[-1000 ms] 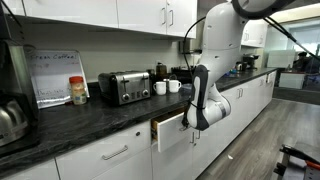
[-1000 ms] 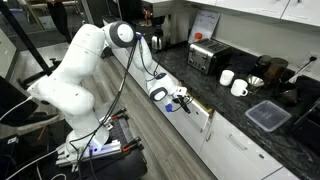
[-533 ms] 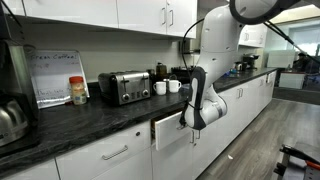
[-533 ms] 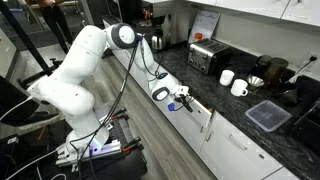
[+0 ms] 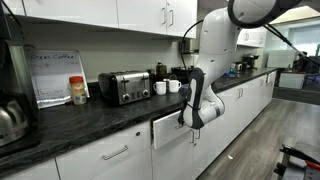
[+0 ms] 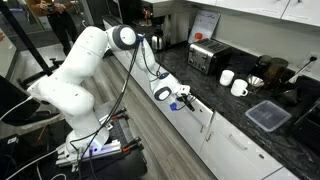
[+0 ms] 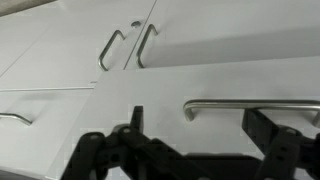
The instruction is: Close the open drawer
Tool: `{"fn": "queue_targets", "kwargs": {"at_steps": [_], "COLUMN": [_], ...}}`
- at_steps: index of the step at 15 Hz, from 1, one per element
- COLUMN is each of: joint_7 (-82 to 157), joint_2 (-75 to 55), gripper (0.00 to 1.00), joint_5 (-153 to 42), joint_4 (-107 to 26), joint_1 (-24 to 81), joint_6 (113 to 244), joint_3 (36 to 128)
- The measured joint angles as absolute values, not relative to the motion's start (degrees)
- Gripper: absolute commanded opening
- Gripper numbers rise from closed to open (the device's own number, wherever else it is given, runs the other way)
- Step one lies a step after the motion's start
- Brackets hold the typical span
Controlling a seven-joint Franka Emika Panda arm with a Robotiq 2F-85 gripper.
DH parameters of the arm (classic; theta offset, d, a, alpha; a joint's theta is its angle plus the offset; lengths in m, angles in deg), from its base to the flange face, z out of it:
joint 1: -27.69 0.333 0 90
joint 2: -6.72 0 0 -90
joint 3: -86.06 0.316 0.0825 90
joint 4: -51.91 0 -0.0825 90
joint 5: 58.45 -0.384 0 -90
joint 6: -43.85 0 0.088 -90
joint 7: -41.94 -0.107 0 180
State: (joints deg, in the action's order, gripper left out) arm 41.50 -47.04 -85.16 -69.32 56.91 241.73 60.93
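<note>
The drawer (image 5: pixel 168 129) has a flat white front and stands slightly out from the row of cabinets under the dark counter in both exterior views (image 6: pixel 203 112). Only a thin sliver of its wood side shows. My gripper (image 5: pixel 191 118) is right against the drawer front (image 6: pixel 181 98). In the wrist view the gripper (image 7: pixel 200 118) is open, its two black fingers spread wide apart. The drawer's silver bar handle (image 7: pixel 245 103) runs from between them to past the right one on the white front (image 7: pixel 180 82). Nothing is held.
On the counter stand a toaster (image 5: pixel 124 87), white mugs (image 5: pixel 167 87), a jar (image 5: pixel 78 90) and a kettle (image 5: pixel 10 120). A clear plastic container (image 6: pixel 268 115) sits nearer the counter edge. Cabinet doors with vertical handles (image 7: pixel 122 48) adjoin the drawer. Cables and equipment (image 6: pixel 110 150) lie on the floor.
The drawer has slid further in; the gap showing its wood side has shrunk. My gripper has moved with it toward the cabinets.
</note>
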Motion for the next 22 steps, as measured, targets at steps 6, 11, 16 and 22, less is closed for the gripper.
{"fn": "queue_targets", "kwargs": {"at_steps": [6, 11, 16, 22], "joint_7": [41.5, 41.5, 41.7, 42.7], "joint_2": [-47.0, -40.1, -24.4, -4.7], "gripper": [1.0, 1.0, 1.0, 1.0], "joint_5": [-84.4, -76.3, -69.5, -67.0], "joint_4": [-69.3, -74.0, -85.8, -100.0], "joint_1": [56.6, 49.3, 42.6, 41.4], "joint_6": [241.7, 241.8, 240.6, 228.7], "joint_3": [60.9, 65.5, 70.8, 73.2]}}
